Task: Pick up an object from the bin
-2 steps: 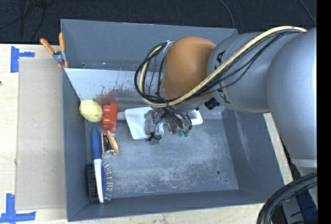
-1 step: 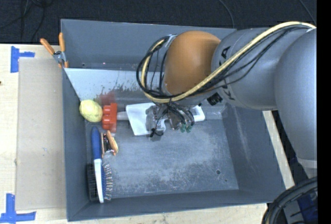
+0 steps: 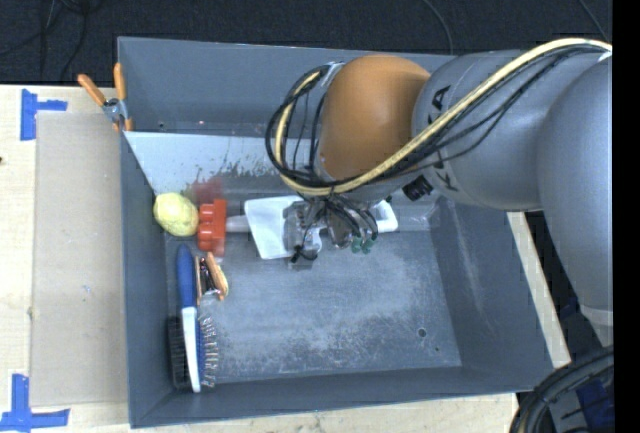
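— Several loose things lay in the grey bin (image 3: 380, 326), didn't they? Where was the gripper?

— The gripper (image 3: 305, 246) hung low over a flat white piece (image 3: 262, 226), at that piece's right-hand part as the camera saw it. Whether it touched the white piece, I could not tell.

— And the claw: was it spread, pressed together, or pinching something?

— I could not tell. The dark wrist parts crowded that spot.

— What was above it?

— The arm's rounded orange cover (image 3: 370, 116) was up and to the right of the white piece. Black and yellowish cables (image 3: 290, 136) looped round the side of the cover.

— And the other things?

— They were all to the left of the white piece. A red block (image 3: 211, 226) stood near its left edge. A yellow-green round fruit (image 3: 175, 214) touched that block on the side away from the white piece.

— Was anything lower down?

— Yes, below and to the left of the white piece. A small orange-handled tool (image 3: 213, 278) lay nearest it. Beside that was a blue-handled brush (image 3: 187, 296) with pale bristles. A black brush (image 3: 177, 353) lay farthest from the white piece. Those three lay close together along the bin's wall.

— And straight below the white piece?

— Scuffed grey metal floor.
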You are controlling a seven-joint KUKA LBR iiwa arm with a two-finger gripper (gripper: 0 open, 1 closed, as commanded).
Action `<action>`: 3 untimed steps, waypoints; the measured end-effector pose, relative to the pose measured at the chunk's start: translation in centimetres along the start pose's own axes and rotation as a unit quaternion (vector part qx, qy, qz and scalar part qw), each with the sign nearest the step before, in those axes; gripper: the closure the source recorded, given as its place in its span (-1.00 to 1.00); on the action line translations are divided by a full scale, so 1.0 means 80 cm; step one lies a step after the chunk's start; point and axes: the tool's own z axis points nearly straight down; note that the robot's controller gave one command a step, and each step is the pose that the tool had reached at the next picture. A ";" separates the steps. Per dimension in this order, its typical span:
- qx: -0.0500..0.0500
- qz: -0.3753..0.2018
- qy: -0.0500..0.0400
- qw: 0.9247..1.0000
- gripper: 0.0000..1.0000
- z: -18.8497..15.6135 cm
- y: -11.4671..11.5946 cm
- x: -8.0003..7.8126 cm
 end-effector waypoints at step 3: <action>0.000 0.000 0.001 1.000 1.00 -0.021 0.000 0.001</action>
